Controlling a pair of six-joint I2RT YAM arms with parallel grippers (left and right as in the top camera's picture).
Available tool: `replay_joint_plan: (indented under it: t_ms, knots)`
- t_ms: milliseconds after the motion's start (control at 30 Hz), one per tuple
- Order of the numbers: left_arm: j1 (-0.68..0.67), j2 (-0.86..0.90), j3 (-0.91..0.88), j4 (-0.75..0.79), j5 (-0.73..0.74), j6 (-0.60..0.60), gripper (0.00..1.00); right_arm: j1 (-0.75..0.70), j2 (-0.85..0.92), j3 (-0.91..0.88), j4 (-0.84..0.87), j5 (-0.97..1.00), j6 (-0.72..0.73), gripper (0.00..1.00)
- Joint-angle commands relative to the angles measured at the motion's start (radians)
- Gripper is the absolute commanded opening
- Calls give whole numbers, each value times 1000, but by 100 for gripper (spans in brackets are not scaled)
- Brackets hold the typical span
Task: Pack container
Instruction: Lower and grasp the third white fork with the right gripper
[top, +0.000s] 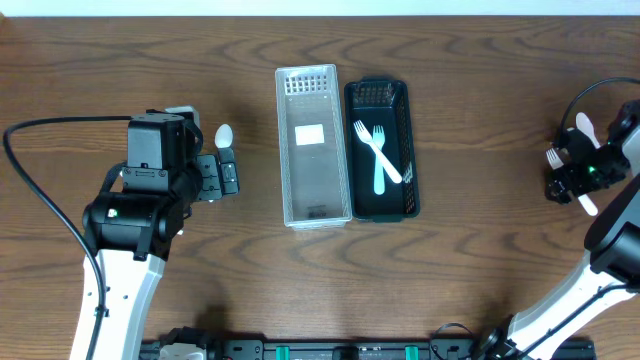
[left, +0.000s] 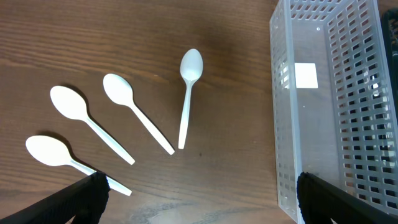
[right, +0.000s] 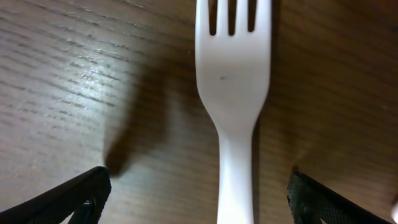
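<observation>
Right gripper gapes astride a fork, handle cut off. Left gripper, also spread, masks most spoons overhead.

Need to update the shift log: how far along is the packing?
Done: two forks lie in the black basket. In hand: nothing gripped yet; the right gripper is open around a fork on the table. Still to do: four spoons lie on the table beside the clear basket, which holds no cutlery; the left gripper is open near them.
</observation>
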Motion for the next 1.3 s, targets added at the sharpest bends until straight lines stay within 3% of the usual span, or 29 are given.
replay_joint_plan:
  t_ms: [0,467,733,867,1100,1267]
  knots:
    - [0,4,18,-2,3,13,98,9,10,-5,0,-10,21,95]
    - [0,4,18,-2,3,13,98,4,10,-5,1,-65,132,99]
    - [0,4,18,-2,3,14,98,2,10,-5,8,52,132,82]
    - [0,4,18,-2,3,14,98,2,10,-5,8,55,132,66]
    - [0,4,18,-2,3,14,98,2,10,-5,6,49,144,47]
    - [0,4,18,-2,3,13,98,7,10,-5,4,24,144,43]
